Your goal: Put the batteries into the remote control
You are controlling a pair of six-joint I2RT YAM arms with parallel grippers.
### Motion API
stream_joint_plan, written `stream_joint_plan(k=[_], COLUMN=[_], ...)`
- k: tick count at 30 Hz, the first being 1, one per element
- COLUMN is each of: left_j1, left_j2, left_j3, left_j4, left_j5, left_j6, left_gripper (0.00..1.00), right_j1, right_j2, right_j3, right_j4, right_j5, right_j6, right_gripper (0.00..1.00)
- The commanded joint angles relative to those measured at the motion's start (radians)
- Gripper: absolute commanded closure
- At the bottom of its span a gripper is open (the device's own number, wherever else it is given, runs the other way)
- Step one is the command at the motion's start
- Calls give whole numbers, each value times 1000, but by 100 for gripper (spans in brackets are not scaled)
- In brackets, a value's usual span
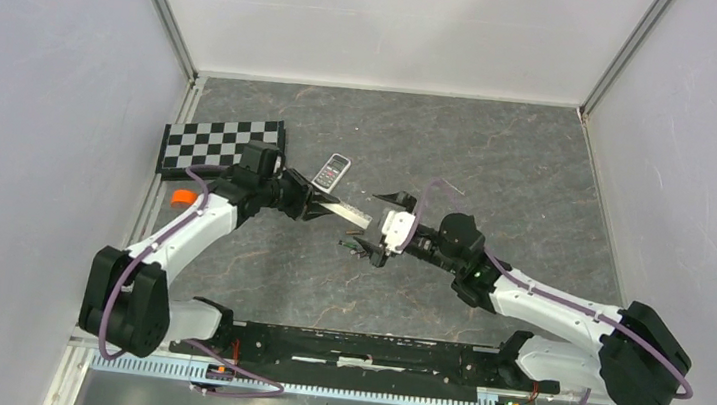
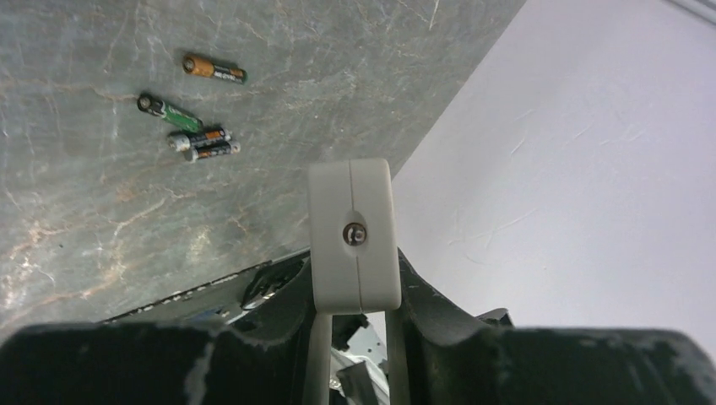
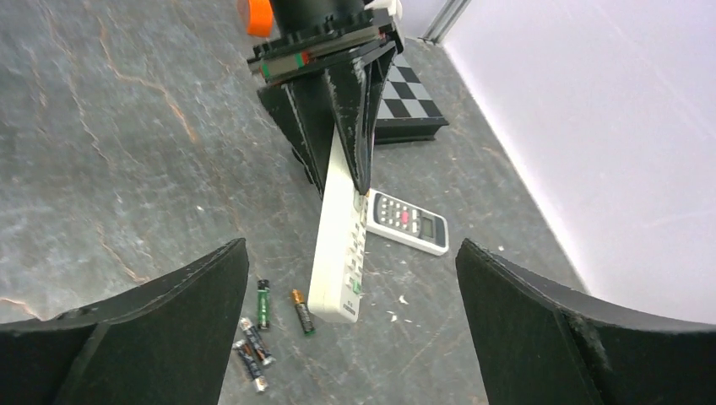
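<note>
A long white remote [image 1: 348, 214] is held off the table by my left gripper [image 1: 319, 203], which is shut on one end of it. In the left wrist view the remote's end [image 2: 353, 236] sits between the jaws of that gripper [image 2: 355, 278]. My right gripper [image 1: 370, 222] is open, with its fingers apart on either side of the remote's free end [image 3: 342, 253] and not touching it. Several small batteries [image 3: 263, 304] lie on the table under that end. They also show in the left wrist view [image 2: 198, 137].
A smaller white remote [image 1: 333, 172] with a screen lies face up behind the arms, and also shows in the right wrist view [image 3: 409, 222]. A checkered box [image 1: 222, 143] stands at the back left. An orange object [image 1: 181, 197] lies by the left arm. White walls enclose the table.
</note>
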Motion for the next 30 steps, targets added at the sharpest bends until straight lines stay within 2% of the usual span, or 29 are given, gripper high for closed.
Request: stream_joint_plan(k=[1, 4, 9, 16, 25, 30], left_j1=[1, 1, 1, 1, 1, 1], left_j2=[-79, -113, -159, -190, -202, -209], left_j3=[43, 37, 28, 28, 19, 21], left_j4=[-45, -66, -93, -119, -132, -144], left_j5=[28, 17, 4, -3, -6, -9], left_j6=[-130, -159, -197, -214, -212, -203], left_gripper=[98, 98, 98, 98, 98, 98], right_j1=[68, 108, 132, 152, 157, 160], right_j2=[7, 47, 108, 141, 164, 179], right_j3=[-10, -5, 47, 70, 86, 94], right_j4=[-5, 20, 30, 42, 88, 96], right_j5=[149, 252, 381, 388, 327, 328], right_j6=[-210, -217, -221, -268, -267, -265], right_gripper=[5, 9, 26, 37, 39, 55])
